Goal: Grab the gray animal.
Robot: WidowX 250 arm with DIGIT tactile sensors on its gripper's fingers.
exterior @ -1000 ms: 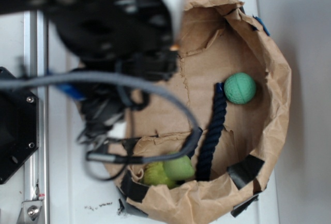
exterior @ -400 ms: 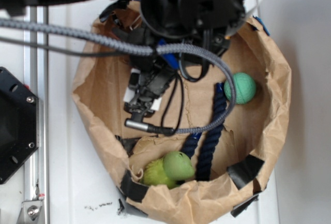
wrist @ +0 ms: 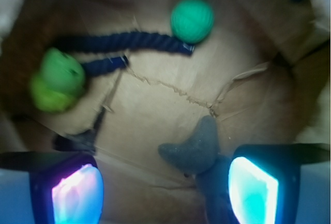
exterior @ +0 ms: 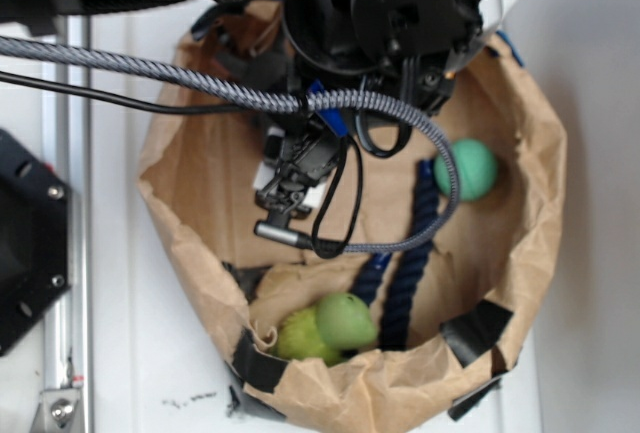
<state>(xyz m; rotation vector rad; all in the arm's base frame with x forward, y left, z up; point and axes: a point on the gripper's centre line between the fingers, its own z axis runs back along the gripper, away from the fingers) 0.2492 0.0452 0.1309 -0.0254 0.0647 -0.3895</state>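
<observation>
Since a second ago the arm has swung from the left of the paper bag (exterior: 520, 243) to hang over its upper middle, and in the last fraction of a second it has only crept a little further, so the big move is done and the fine approach has begun. In the wrist view the gripper (wrist: 165, 188) is spread wide, its two lit pads at the bottom corners with nothing between them but the gray animal (wrist: 194, 149), which lies on the bag floor close in front of the right pad (wrist: 253, 188), one floppy limb reaching up toward the middle; from the exterior view the toy is partly hidden under the arm. The step in hand looks like lining up above the toy before descent. The next move probably calls for a small shift toward the right-pad side so the body sits midway between the pads, then a straight drop and a close. Room is fair: the floor around the toy is bare paper, while the rope (wrist: 124, 42), the green ball (wrist: 192, 19) and the yellow-green plush (wrist: 57, 79) lie well apart at the far side. The tighter edge is the bag wall near the right pad, whose crumpled rim may catch that finger on the way down.
</observation>
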